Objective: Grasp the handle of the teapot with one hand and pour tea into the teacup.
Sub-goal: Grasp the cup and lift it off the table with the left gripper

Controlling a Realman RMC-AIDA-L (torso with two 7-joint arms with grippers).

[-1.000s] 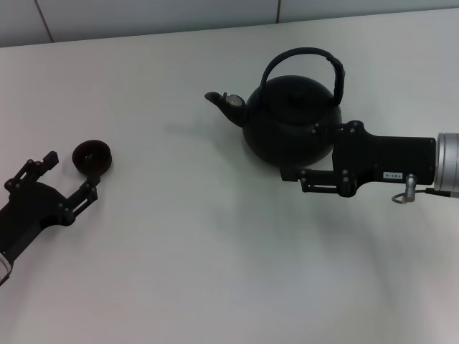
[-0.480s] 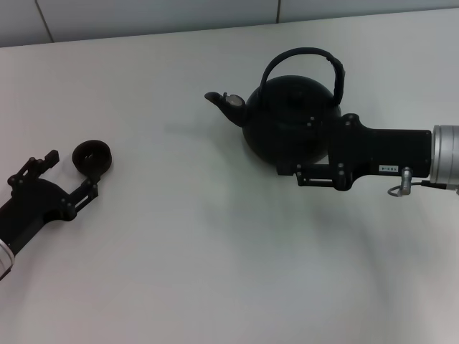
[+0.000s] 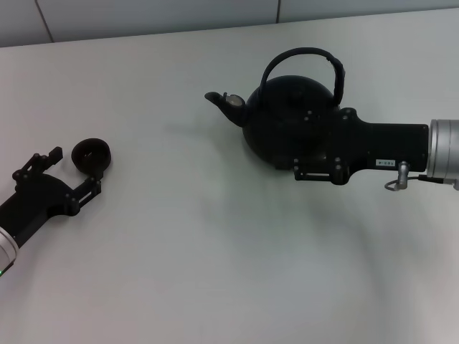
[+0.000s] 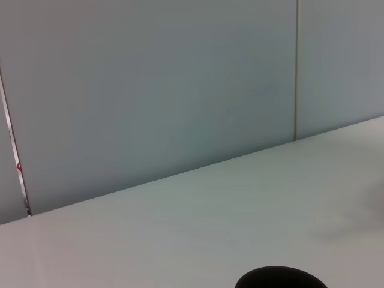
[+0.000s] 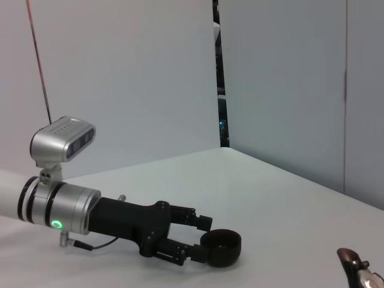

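The matte-black teapot (image 3: 280, 107) stands at the back middle of the white table, its spout (image 3: 221, 100) pointing toward my left. Its arched handle (image 3: 305, 53) stands upright over the top. My right gripper (image 3: 301, 143) reaches in from the right, open, with its fingers over the near right side of the pot's body, below the handle. The small dark teacup (image 3: 91, 153) sits at the left. My left gripper (image 3: 73, 170) is open, its fingertips on either side of the cup's near edge. The right wrist view shows that gripper (image 5: 198, 238) and the cup (image 5: 220, 248).
The white table (image 3: 215, 251) runs to a grey panelled wall (image 3: 143, 14) at the back. The left wrist view shows only the cup's rim (image 4: 281, 278), the table top and the wall. The spout's tip (image 5: 355, 264) shows in the right wrist view.
My right gripper has moved farther in and up against the teapot's body. The left gripper has shifted only slightly by the cup. Teapot and cup have stayed put.
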